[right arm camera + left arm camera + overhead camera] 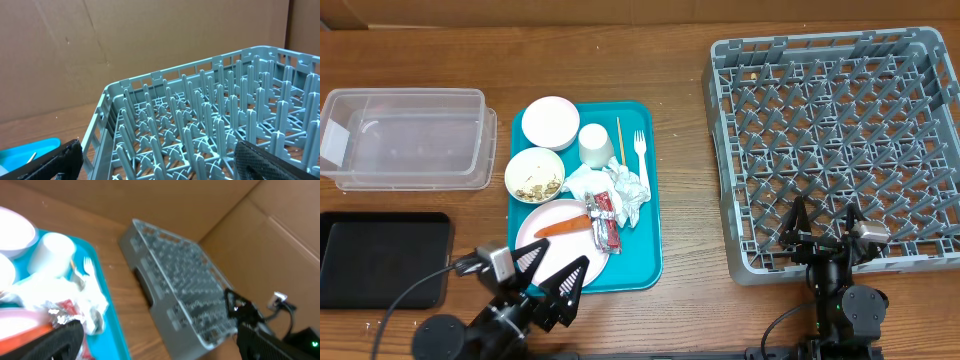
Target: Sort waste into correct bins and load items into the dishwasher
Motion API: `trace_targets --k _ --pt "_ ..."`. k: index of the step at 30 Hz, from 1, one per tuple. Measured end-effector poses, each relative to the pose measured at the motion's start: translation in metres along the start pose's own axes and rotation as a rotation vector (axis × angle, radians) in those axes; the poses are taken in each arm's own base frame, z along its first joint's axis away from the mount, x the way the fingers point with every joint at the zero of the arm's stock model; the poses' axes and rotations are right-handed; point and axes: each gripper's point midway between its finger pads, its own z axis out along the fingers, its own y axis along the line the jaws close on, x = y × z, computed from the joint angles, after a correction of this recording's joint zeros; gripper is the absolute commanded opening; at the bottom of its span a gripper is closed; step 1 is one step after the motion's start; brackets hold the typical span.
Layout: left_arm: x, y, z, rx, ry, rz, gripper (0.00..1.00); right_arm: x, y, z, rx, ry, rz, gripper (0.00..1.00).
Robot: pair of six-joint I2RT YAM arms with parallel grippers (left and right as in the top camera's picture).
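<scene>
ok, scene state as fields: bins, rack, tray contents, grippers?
clear tub: empty
black tray: empty
dish rack: empty
teal tray: plate, empty bowl, bowl with scraps, cup, fork, stick, napkins, wrapper
plate: carrot piece on it, wrapper partly on it
left gripper: open, above plate's near edge
right gripper: open, above rack's near edge

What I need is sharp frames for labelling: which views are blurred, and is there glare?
Overhead: sharp and evenly lit, no harsh glare even on the clear tub. Left wrist: blurred throughout, the teal tray and dish rack smeared soft. Right wrist: the rack's pegs are crisp, but the right gripper's fingers at the bottom corners are dark and out of focus.
</scene>
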Motion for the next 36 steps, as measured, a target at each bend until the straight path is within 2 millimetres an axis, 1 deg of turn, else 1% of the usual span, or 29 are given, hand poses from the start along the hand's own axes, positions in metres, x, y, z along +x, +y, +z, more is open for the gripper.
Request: trace_targets --k 3,5,6,9,13,16,18,21,23,25,27,28,30,33,36 --pt "-0.017 -0.008 -0.008 -0.073 0.034 0.034 1.00 0.000 0.000 0.000 0.000 0.000 0.000 1.00" --pt "-0.025 -0.008 -0.007 -0.115 0.076 0.028 1.00 0.000 0.000 0.000 0.000 0.000 0.000 1.00" --pt "-0.026 -0.005 -0.006 -0.140 0.107 0.015 1.00 0.000 0.000 0.000 0.000 0.001 0.001 1.00" --pt "-0.024 0.005 -0.002 -0.224 0.241 -0.041 1.00 0.000 0.000 0.000 0.000 0.001 0.001 1.00" --pt "-0.019 0.032 -0.001 -0.404 0.438 -0.141 1.00 0.000 0.000 0.000 0.000 0.000 0.001 1.00" --pt "-0.017 0.050 0.005 -0.495 0.537 -0.203 1.00 0.000 0.000 0.000 0.000 0.000 0.001 1.00" --pt "-0.014 0.054 0.012 -0.503 0.574 -0.263 1.00 0.000 0.000 0.000 0.000 0.000 0.000 1.00" --pt "-0.007 0.051 0.024 -0.465 0.623 -0.403 1.00 0.000 0.000 0.000 0.000 0.000 0.001 1.00" --pt "-0.006 0.049 0.029 -0.456 0.633 -0.459 1.00 0.000 0.000 0.000 0.000 0.000 0.001 1.00" --pt "-0.001 0.052 0.031 -0.489 0.651 -0.562 1.00 0.000 0.000 0.000 0.001 0.000 0.000 1.00" --pt "0.010 0.057 0.023 -0.590 0.680 -0.698 1.00 0.000 0.000 0.000 0.000 0.001 0.000 1.00" --pt "0.017 0.062 0.016 -0.675 0.690 -0.774 1.00 0.000 0.000 0.000 0.000 0.000 0.000 1.00" --pt "0.027 0.071 0.002 -0.837 0.679 -0.872 1.00 0.000 0.000 0.000 0.000 0.000 0.001 1.00" --pt "0.030 0.080 -0.004 -0.977 0.615 -0.927 1.00 0.000 0.000 0.000 0.000 0.000 0.000 1.00" --pt "0.033 0.081 0.001 -1.020 0.574 -0.952 1.00 0.000 0.000 0.000 0.000 0.000 0.000 1.00"
